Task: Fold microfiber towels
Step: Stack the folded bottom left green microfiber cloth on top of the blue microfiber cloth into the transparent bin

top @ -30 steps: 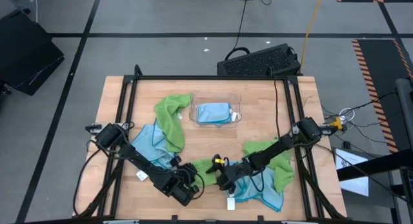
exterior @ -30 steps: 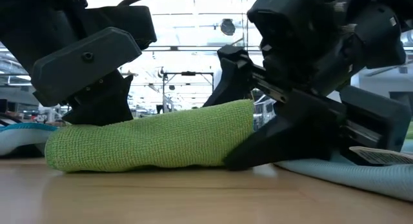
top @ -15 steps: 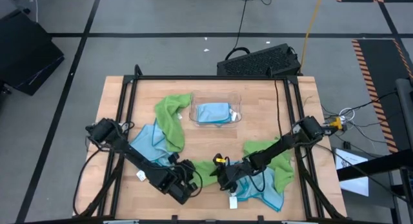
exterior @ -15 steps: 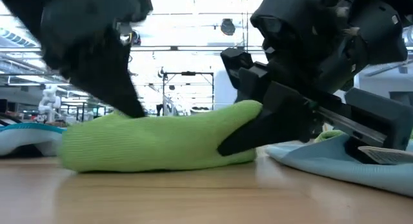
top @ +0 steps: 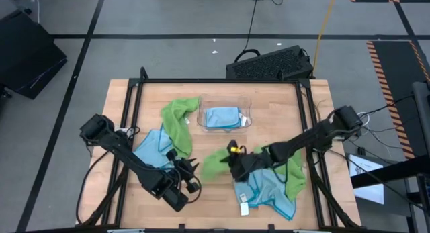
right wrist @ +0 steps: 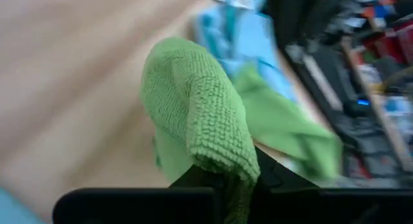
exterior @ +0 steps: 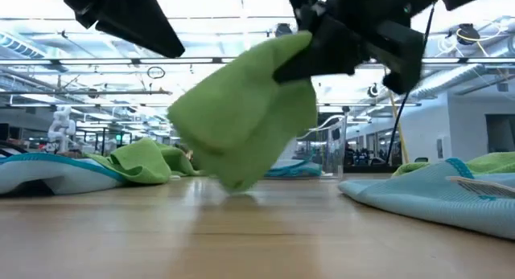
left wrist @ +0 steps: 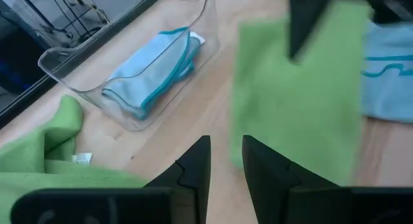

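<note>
Your right arm reaches in from the right edge of the surface (top: 121,99), stretched low and long toward the middle, and its right gripper (top: 236,163) has its jaws pinched on a lime green towel (top: 216,162). In the low view that towel (exterior: 245,122) hangs clear of the wood, bunched at the top where the jaws hold it and draping down and to the side, its lowest fold just above the surface. The right wrist view shows the same cloth (right wrist: 200,124) doubled over the jaws like a thick knuckle of fabric.

Your left arm comes from the left edge and angles toward the front of the surface, with the left gripper (top: 189,179) just beside the hanging towel but apart from it. Its jaws stand a little way apart with nothing between them, as the left wrist view shows, and they point toward the raised green cloth (left wrist: 293,101).

Under and beside the right gripper lies a light blue towel (top: 267,190), spread loose with a white tag at its front corner, and another green towel (top: 293,174) partly over it at the right. On the left a second blue towel (top: 156,150) lies under a crumpled green one (top: 178,120). At the back centre a clear tray (top: 201,105) holds a folded blue towel (top: 222,117)
</note>
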Controlling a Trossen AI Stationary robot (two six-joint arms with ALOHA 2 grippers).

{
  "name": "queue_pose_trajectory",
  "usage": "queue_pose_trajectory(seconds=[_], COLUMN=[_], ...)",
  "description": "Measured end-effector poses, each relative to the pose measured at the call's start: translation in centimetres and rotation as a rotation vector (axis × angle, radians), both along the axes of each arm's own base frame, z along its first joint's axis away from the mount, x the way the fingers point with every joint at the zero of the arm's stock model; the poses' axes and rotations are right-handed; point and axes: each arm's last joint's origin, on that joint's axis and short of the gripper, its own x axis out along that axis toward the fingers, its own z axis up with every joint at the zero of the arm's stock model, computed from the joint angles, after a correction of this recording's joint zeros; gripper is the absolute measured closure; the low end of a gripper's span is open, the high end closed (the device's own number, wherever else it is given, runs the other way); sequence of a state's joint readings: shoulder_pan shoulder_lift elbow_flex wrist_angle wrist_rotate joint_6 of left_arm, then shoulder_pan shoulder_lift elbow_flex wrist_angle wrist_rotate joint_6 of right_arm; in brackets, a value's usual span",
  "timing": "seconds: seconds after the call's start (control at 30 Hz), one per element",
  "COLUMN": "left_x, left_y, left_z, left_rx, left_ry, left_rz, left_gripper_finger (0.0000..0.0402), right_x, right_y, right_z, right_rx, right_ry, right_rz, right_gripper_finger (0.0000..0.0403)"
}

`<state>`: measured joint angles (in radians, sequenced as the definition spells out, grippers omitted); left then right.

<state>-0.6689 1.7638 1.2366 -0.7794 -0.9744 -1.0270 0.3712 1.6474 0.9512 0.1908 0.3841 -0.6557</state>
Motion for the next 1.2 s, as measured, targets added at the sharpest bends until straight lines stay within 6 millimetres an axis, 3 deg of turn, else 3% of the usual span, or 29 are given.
queue_pose_trajectory(seconds=[0.27, 0.53, 0.8, 1.2], left_x=[0.0, 0.0, 0.0, 0.1], left_y=[0.0, 0.0, 0.0, 0.2], left_z=[-0.1, -0.1, 0.0, 0.0], left_rx=[0.006, -0.011, 0.004, 0.018], left_ry=[0.002, -0.013, -0.023, -0.02], left_rz=[0.003, 0.016, 0.019, 0.017], left_gripper_finger=[0.0311, 0.0311, 0.0311, 0.0311], right_x=[-0.8, -0.8, 0.3, 2.7], right_y=[-5.4, -11.8, -17.0, -21.3], right_z=[4.9, 6.7, 5.4, 1.5], right_rx=[-0.13, -0.263, -0.211, -0.319], right_ry=[-0.09, -0.127, -0.162, -0.212], right_rz=[-0.099, -0.162, -0.109, -0.157], right_gripper_finger=[0.0391, 0.0391, 0.0391, 0.039])
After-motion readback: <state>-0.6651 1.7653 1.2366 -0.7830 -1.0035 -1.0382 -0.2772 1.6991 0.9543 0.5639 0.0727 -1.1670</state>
